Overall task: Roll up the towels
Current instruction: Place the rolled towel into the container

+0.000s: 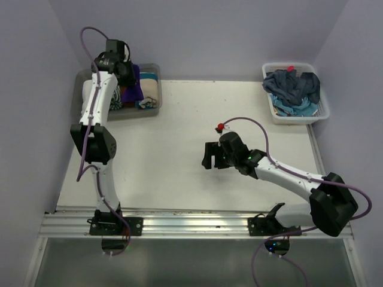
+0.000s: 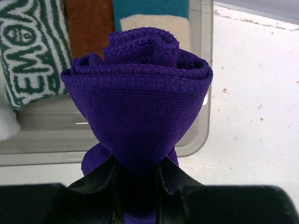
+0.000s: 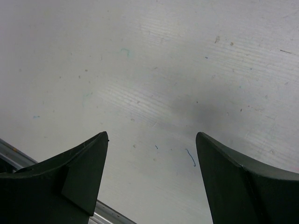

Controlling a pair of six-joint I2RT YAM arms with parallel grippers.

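My left gripper [image 2: 138,186] is shut on a rolled deep purple towel [image 2: 140,102] and holds it over the clear plastic tub [image 2: 201,126]. In the top view this gripper [image 1: 125,70] hangs above the tub [image 1: 152,111] at the back left, with the purple towel [image 1: 136,78] under it. Inside the tub lie a green-patterned towel [image 2: 30,51], a rust-brown one [image 2: 91,28] and a cream-and-teal one [image 2: 154,14]. My right gripper [image 1: 209,155] is open over the bare table middle, and nothing lies between its fingers [image 3: 84,168].
A white lattice basket [image 1: 297,118] at the back right holds a heap of unrolled blue and grey towels [image 1: 293,89]. A metal rail [image 1: 191,218] runs along the table's near edge. Purple walls close in the left, right and back.
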